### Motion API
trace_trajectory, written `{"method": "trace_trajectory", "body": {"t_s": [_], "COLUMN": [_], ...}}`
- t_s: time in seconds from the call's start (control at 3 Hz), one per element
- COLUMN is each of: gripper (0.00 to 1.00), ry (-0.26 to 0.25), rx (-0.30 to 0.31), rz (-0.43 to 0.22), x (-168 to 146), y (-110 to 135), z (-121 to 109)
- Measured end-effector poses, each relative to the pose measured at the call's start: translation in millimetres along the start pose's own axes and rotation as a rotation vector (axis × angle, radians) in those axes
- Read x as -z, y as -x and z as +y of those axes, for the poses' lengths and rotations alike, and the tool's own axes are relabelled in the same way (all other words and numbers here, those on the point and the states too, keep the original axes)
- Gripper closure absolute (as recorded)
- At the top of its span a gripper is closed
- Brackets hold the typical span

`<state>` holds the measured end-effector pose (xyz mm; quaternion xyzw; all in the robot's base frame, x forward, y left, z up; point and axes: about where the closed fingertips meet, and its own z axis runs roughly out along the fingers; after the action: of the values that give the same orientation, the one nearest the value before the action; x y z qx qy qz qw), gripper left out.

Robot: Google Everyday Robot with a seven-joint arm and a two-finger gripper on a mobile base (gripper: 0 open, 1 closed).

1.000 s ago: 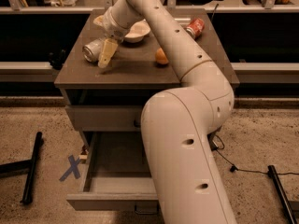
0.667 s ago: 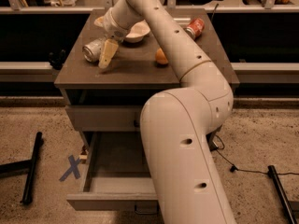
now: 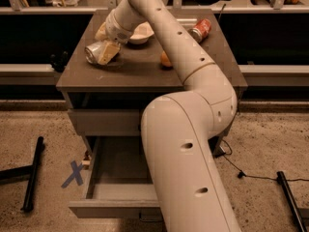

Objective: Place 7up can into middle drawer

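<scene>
The 7up can (image 3: pixel 92 52), silvery and dented, lies on its side at the left of the brown tabletop (image 3: pixel 135 69). My gripper (image 3: pixel 104 43) reaches down over it from the right. It is open, with the lower cream finger (image 3: pixel 109 53) lying against the can's right side and the upper finger (image 3: pixel 101 32) behind it. The can rests on the table. The middle drawer (image 3: pixel 91 170) is pulled out below the table, a grey tray with nothing in it; my big white arm (image 3: pixel 188 153) hides its right half.
A white bowl (image 3: pixel 140 33), an orange (image 3: pixel 165 60) and a red soda can (image 3: pixel 200 29) sit on the tabletop. A closed grey drawer front (image 3: pixel 104 122) is above the open one. Blue tape X (image 3: pixel 73 174) and black bars (image 3: pixel 32 175) lie on the floor.
The lower finger has swung up from pointing down at the table edge and now lies against the can. The can and the drawer have not moved.
</scene>
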<state>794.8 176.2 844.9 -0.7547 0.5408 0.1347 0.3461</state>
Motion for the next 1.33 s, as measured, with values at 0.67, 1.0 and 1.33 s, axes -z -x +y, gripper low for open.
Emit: {"method": "trace_trajectory", "body": {"t_s": [0.67,1.0,1.33], "gripper": [0.84,1.0,1.0], "ry": [-0.005,-0.023,-0.032], "rx": [0.038,0.097,0.141], "rz": [0.0,-0.012,-0.022], "x": [6,29,59], "y": [9,26,41], "z": [-2,-1,15]}}
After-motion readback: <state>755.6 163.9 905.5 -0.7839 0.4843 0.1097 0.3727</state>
